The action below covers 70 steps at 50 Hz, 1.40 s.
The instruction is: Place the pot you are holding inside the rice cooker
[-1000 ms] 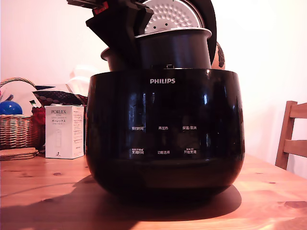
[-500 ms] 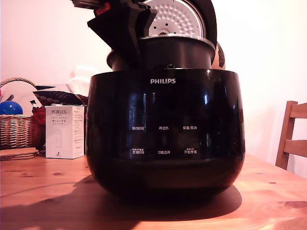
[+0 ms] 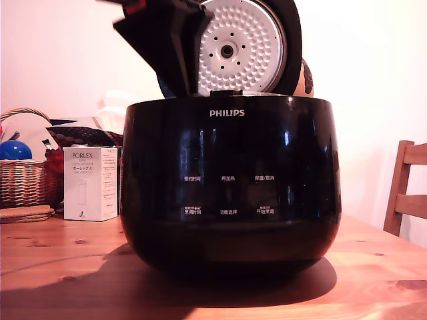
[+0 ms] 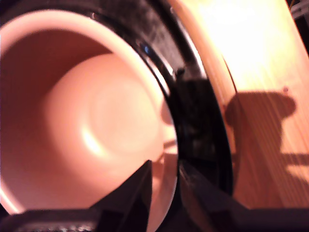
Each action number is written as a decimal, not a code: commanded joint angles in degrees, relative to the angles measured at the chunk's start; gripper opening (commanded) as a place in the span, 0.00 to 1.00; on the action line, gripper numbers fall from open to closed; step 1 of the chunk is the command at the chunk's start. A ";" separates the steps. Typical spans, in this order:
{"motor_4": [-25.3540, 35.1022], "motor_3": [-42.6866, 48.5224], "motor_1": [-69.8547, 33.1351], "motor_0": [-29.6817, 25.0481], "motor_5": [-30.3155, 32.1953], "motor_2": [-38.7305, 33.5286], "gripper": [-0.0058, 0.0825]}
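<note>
The rice cooker is a big glossy black body with a white PHILIPS logo, standing on the wooden table. Its lid is hinged up, showing the dimpled silver plate. In the exterior view the pot is sunk below the cooker's rim and hidden. The wrist view looks down into the pot, which sits inside the cooker's black ring. My gripper is open around the pot's rim, one finger inside and one outside. From the exterior view the gripper reaches down at the rim's left.
At the exterior view's left stand a white PORLEX box, a wicker basket with a blue ball, and flat coasters. A wooden chair is at the right edge.
The pot has gone down from above the cooker's rim into the cooker, out of the exterior view. The gripper stayed at about the same height, and more of the lid's plate now shows.
</note>
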State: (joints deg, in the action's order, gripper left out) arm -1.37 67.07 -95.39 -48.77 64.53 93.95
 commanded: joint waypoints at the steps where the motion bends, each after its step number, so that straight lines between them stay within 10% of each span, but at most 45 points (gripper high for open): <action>1: -0.07 0.68 0.04 -0.42 -1.60 2.14 0.24; 18: -0.87 5.18 0.07 -0.17 -14.60 10.64 0.04; 36: -8.41 4.90 1.03 8.61 -48.48 13.64 0.04; 70: -5.05 -12.79 12.07 28.46 -56.74 13.64 0.04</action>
State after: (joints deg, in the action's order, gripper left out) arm -6.66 55.02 -82.61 -20.69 7.84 107.85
